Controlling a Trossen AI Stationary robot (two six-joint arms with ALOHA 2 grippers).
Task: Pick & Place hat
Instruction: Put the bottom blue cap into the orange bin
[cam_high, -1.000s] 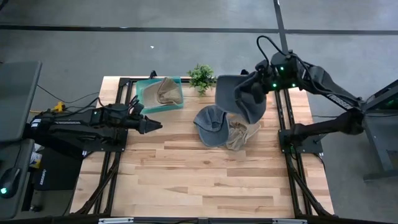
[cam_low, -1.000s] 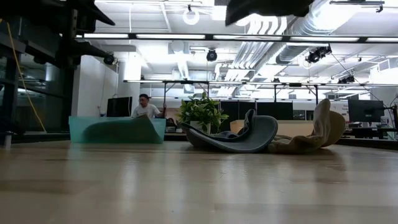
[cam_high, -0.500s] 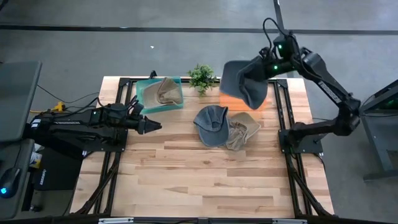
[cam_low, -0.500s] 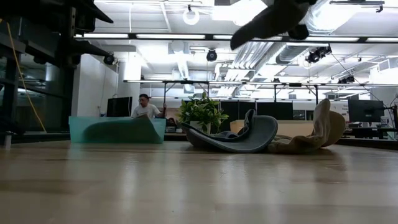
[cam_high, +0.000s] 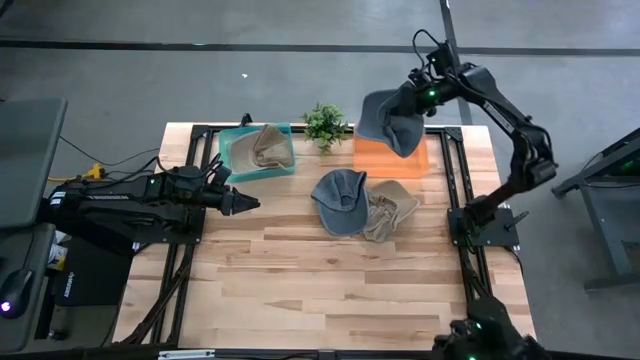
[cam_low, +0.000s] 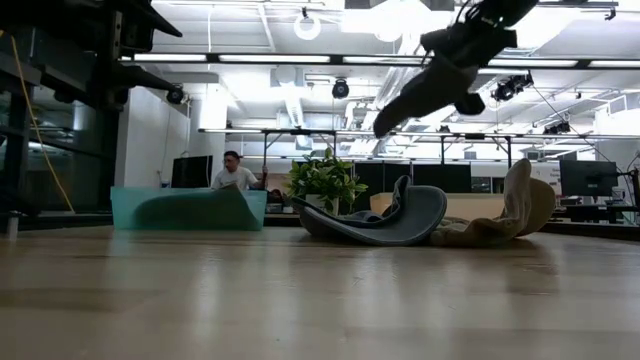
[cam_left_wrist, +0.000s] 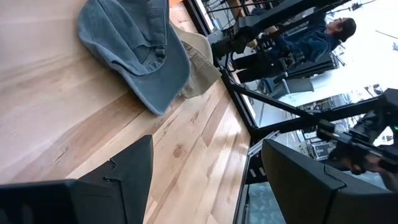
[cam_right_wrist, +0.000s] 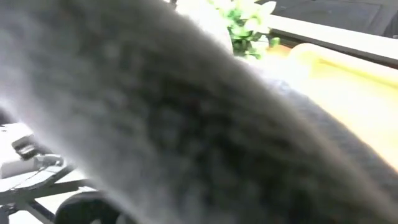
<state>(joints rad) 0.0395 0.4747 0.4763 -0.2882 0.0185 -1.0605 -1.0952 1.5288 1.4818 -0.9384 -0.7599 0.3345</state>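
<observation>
A dark grey hat (cam_high: 388, 122) hangs in the air from my right gripper (cam_high: 416, 97) over the far side of an orange bin (cam_high: 391, 160); the low view shows it drooping (cam_low: 418, 92) below the gripper (cam_low: 468, 38). In the right wrist view the grey hat (cam_right_wrist: 186, 124) fills the picture and hides the fingers. A blue-grey cap (cam_high: 339, 199) and a tan hat (cam_high: 388, 214) lie together on the table. Another tan hat (cam_high: 266, 146) lies in a teal bin (cam_high: 232, 153). My left gripper (cam_high: 247, 202) waits open at the table's left, high over the wood. My right gripper is shut on the dark grey hat at its upper edge (cam_high: 405, 103), on the side nearest the arm. The hat is lifted clear and hangs slack below the fingers, slanting down toward the table's left (cam_low: 400, 105). The cloth itself hides the place of contact.
A small green plant (cam_high: 323, 123) stands at the far edge between the two bins. The black frame rails (cam_high: 455, 190) run along the table's left and right sides. Bare wood (cam_high: 320, 290) spreads over the near half. A person (cam_low: 234, 172) sits in the room beyond.
My right gripper has carried the grey hat toward the table's far edge, still shut on it. The hat has moved off the orange bin's near part, which now shows. In the low view the hat has come into sight, hanging at a slant.
</observation>
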